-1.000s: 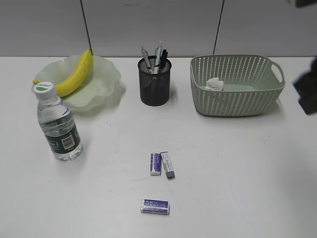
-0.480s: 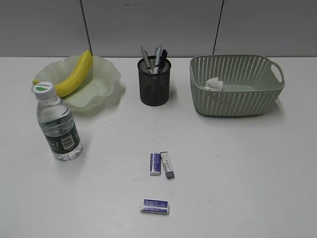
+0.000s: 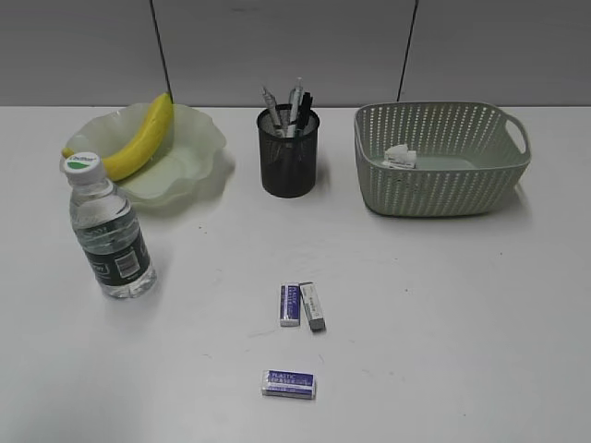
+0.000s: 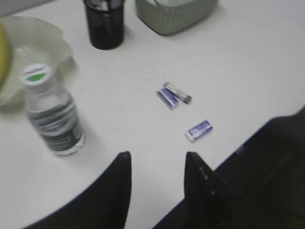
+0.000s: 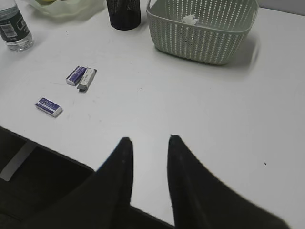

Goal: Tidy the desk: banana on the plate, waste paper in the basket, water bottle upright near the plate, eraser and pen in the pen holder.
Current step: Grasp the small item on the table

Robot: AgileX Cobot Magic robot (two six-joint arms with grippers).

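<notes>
Low in my wrist views, my left gripper (image 4: 155, 164) and right gripper (image 5: 147, 145) both hang part-open over the bench (image 3: 443, 305), holding nothing. Nearest, at lower centre, one eraser (image 3: 289, 384) lies alone; above it two more erasers (image 3: 303, 305) lie side by side. The water bottle (image 3: 109, 231) stands upright at left, just below the plate (image 3: 199, 152) carrying the banana (image 3: 140, 138). Top centre, the pen holder (image 3: 289, 152) holds pens (image 3: 294, 100). Upper right, the waste paper (image 3: 400, 156) sits inside the basket (image 3: 443, 189).
</notes>
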